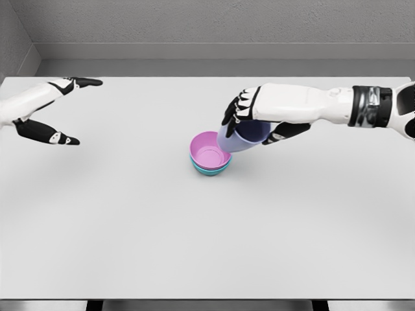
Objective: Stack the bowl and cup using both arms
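Near the middle of the plain white table (194,246), a round pink bowl (209,154) sits nested inside a teal bowl (211,171), of which only the lower rim peeks out. Right above and to the right of them is a pale lavender plastic-looking cup (241,136), tilted over on a slant, with its lower end at the pink bowl's right rim. Can't quite tell if it's touching the rim or just hanging beside it.

The right hand (259,116) has its black-tipped fingers (235,110) curled round the cup's upper side with the thumb tucked underneath, so it's got a proper wrap grip on the cup's body. That looks like the sensible spot to me: the cup looks light and rigid, with smooth and probably slippery walls, so squeezing round the middle beats pinching the lip. It looks like it needs straightening up before it'll seat in the bowl.

Way off at the table's far left, the left hand (48,110) hangs over the surface, fingers spread wide and holding nothing, well apart from the stack.
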`<action>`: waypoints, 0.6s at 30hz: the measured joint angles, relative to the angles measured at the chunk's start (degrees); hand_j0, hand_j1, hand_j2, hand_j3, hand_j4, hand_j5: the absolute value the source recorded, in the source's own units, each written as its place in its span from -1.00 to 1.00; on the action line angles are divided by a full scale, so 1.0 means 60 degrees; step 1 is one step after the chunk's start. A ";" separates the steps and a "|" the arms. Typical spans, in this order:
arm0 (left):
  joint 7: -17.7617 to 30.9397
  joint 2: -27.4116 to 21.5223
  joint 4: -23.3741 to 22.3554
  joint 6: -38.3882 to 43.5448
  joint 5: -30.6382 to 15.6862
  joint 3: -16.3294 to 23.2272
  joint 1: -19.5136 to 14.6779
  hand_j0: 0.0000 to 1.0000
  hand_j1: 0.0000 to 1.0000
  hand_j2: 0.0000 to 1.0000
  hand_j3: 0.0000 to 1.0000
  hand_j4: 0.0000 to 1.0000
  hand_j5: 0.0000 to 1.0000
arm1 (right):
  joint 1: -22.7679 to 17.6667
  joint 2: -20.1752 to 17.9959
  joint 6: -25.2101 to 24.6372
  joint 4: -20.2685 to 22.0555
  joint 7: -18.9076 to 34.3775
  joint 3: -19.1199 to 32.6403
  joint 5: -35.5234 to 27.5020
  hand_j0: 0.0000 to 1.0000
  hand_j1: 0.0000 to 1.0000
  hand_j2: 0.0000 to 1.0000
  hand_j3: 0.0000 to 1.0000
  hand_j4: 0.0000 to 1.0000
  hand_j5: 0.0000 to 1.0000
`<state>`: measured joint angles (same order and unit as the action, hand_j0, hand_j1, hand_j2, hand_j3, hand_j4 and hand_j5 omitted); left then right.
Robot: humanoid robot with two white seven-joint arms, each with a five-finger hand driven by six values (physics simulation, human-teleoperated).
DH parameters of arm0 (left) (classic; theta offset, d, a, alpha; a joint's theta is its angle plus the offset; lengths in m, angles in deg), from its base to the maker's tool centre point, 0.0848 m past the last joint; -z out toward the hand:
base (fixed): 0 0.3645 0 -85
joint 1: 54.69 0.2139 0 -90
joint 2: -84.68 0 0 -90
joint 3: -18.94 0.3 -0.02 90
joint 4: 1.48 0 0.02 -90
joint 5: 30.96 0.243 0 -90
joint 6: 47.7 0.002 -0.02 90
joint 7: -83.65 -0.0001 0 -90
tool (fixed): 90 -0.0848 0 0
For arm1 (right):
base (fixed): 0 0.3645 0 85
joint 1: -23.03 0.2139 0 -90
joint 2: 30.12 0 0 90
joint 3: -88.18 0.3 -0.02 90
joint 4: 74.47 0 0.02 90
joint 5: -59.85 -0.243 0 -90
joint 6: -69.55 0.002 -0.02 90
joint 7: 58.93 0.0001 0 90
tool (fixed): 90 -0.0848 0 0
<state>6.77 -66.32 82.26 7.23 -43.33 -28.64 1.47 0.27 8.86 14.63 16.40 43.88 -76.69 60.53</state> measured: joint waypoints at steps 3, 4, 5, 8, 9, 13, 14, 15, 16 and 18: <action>0.0009 0.0017 0.0026 0.0000 0.0031 0.0024 0.0000 1.00 1.00 1.00 1.00 1.00 1.00 | 0.0000 0.0103 0.0000 0.0002 0.0008 0.0000 0.0000 0.26 0.26 0.26 0.26 0.26 0.26; 0.0011 0.0020 0.0032 0.0000 0.0037 0.0030 0.0000 1.00 1.00 1.00 1.00 1.00 1.00 | 0.0000 0.0131 0.0000 0.0002 0.0010 0.0002 0.0000 0.27 0.27 0.27 0.27 0.27 0.27; 0.0012 0.0022 0.0035 0.0000 0.0041 0.0034 0.0000 1.00 1.00 1.00 1.00 1.00 1.00 | 0.0015 0.0155 0.0000 0.0001 0.0011 0.0005 0.0000 0.27 0.27 0.27 0.27 0.27 0.27; 0.0014 0.0018 0.0034 0.0000 0.0047 0.0045 0.0015 1.00 1.00 1.00 1.00 1.00 1.00 | 0.0015 0.0238 0.0000 -0.0005 0.0012 0.0011 0.0001 0.27 0.27 0.27 0.27 0.27 0.27; 0.0014 0.0016 0.0033 0.0000 0.0047 0.0049 0.0015 1.00 1.00 1.00 1.00 1.00 1.00 | 0.0029 0.0276 0.0001 -0.0007 0.0018 0.0012 0.0003 0.27 0.27 0.27 0.27 0.27 0.27; 0.0005 0.0013 0.0040 0.0000 0.0259 0.0008 0.0015 1.00 1.00 1.00 1.00 1.00 1.00 | 0.0073 0.0464 0.0000 -0.0014 0.0033 0.0009 -0.0001 0.27 0.27 0.27 0.27 0.27 0.27; 0.0003 0.0012 0.0042 0.0000 0.0284 -0.0001 0.0015 1.00 1.00 1.00 1.00 1.00 1.00 | 0.0073 0.0507 0.0000 -0.0017 0.0043 0.0007 0.0000 0.27 0.27 0.27 0.27 0.27 0.27; 0.0003 0.0012 0.0043 0.0000 0.0301 -0.0009 0.0029 1.00 1.00 1.00 1.00 1.00 1.00 | 0.0073 0.0554 0.0000 -0.0019 0.0057 0.0005 0.0000 0.27 0.27 0.27 0.27 0.27 0.27; 0.0002 0.0012 0.0044 0.0000 0.0314 -0.0013 0.0015 1.00 1.00 1.00 1.00 1.00 1.00 | 0.0073 0.0593 0.0000 -0.0021 0.0069 0.0004 0.0000 0.27 0.27 0.27 0.27 0.27 0.27; 0.0001 0.0012 0.0045 0.0000 0.0334 -0.0014 0.0029 1.00 1.00 1.00 1.00 1.00 1.00 | 0.0059 0.0644 0.0000 -0.0042 0.0086 0.0002 0.0001 0.28 0.28 0.28 0.28 0.28 0.28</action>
<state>6.78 -66.25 82.53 7.23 -41.32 -28.73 1.65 0.62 12.73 14.63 16.15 44.39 -76.67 60.54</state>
